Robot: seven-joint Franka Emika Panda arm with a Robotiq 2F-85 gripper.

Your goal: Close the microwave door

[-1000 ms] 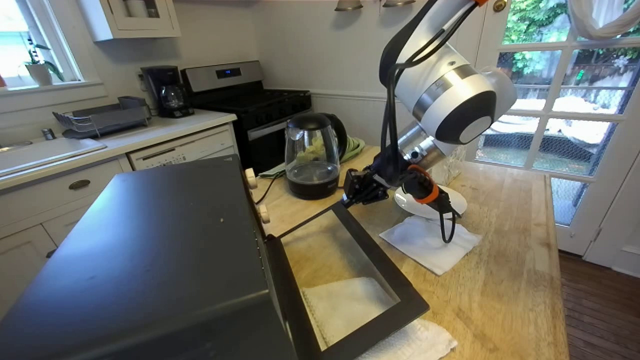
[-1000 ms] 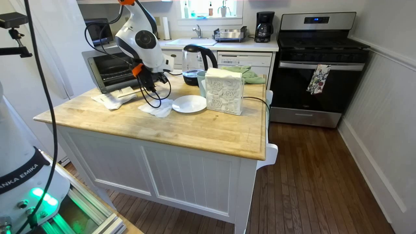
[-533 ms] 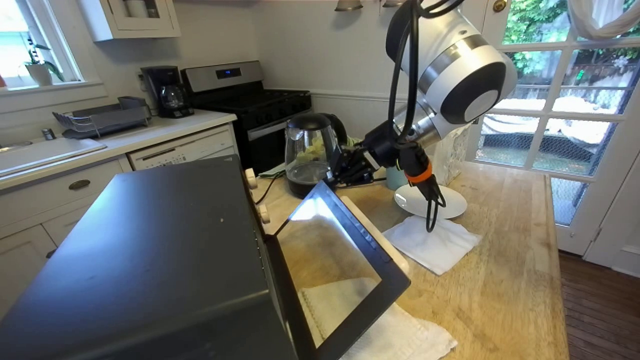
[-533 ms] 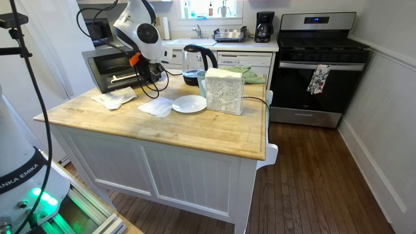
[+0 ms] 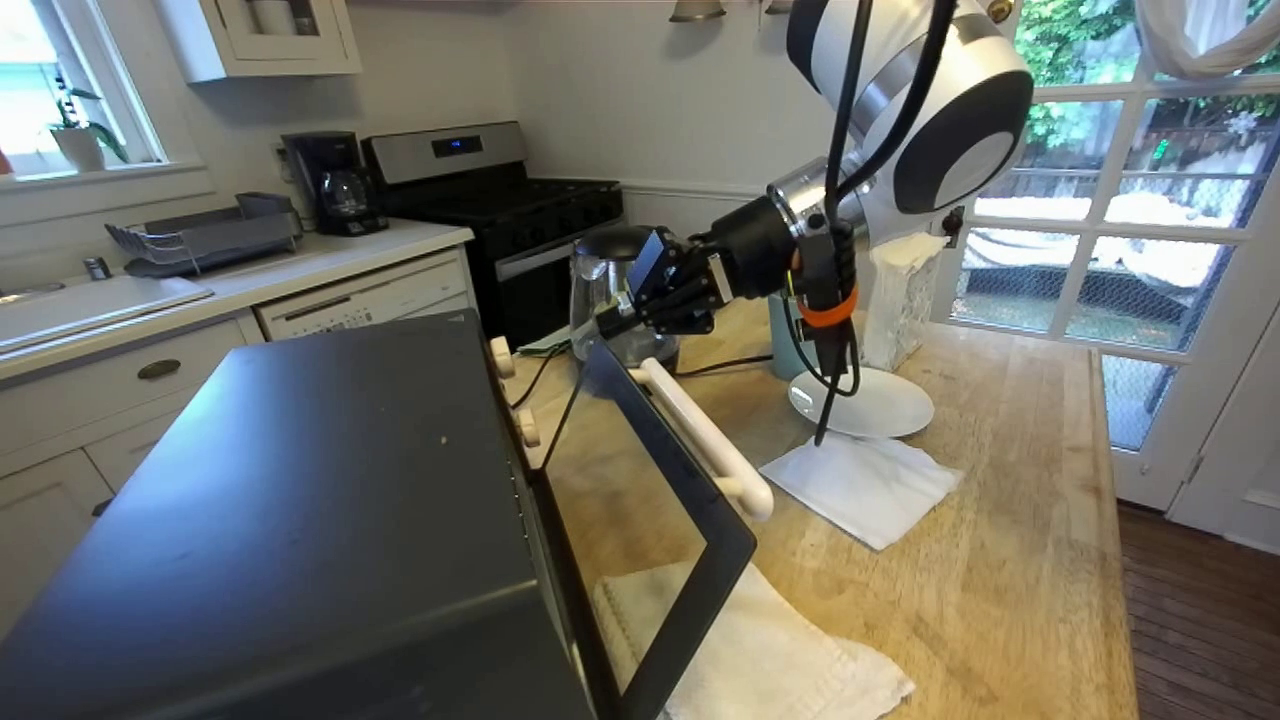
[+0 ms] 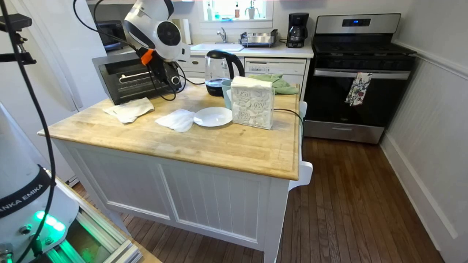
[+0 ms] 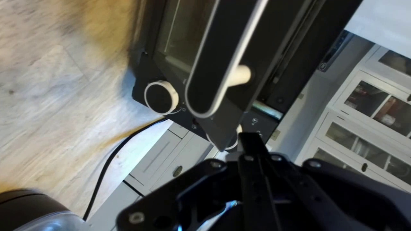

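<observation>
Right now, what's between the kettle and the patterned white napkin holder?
A blue-green cup, seen in both exterior views; an exterior view also shows a black cord there.

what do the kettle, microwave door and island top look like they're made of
Kettle: transparent body, probably smooth glass; black parts likely plastic.
Microwave door: window probably smooth glass, since a white cloth shows through; dark frame, metal or plastic, unclear.
Island top: apparently satiny wood, by its grain and plank lines.

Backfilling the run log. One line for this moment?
microwave door: partly open, tilted | gripper: shut, near door corner, contact unclear | handle: not gripped
</observation>
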